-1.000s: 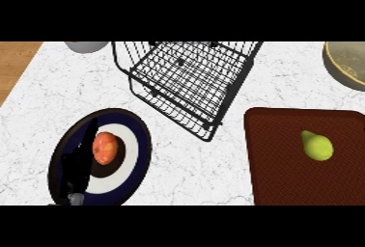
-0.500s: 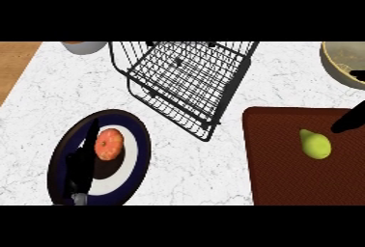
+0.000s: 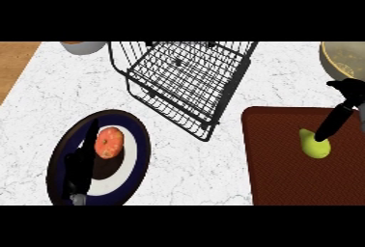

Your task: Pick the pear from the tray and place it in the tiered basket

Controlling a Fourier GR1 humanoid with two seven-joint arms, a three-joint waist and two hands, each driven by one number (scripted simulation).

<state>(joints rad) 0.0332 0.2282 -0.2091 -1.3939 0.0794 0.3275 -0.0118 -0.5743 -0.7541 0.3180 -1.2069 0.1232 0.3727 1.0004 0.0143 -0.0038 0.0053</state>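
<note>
Yellow-green pear (image 3: 314, 146) lying on the dark brown tray (image 3: 278, 164) at the right side of the white marble counter (image 3: 178, 159). Right hand (image 3: 341, 112) coming in from the right edge, one straight black finger pointing down and touching the top of the pear, not wrapped round it. Hand not holding anything. Black wire tiered basket (image 3: 187, 79) standing up and to the left of the tray, well apart from the pear. Dark blue and white plate (image 3: 135, 149) at lower left, with an orange-red tomato (image 3: 109, 143) on it. Left hand (image 3: 80, 169) over the plate, just beside the tomato, fingers straight and relaxed. Tan bowl (image 3: 343, 60) at the top right corner. Grey cup (image 3: 84, 47) at the top left.
</note>
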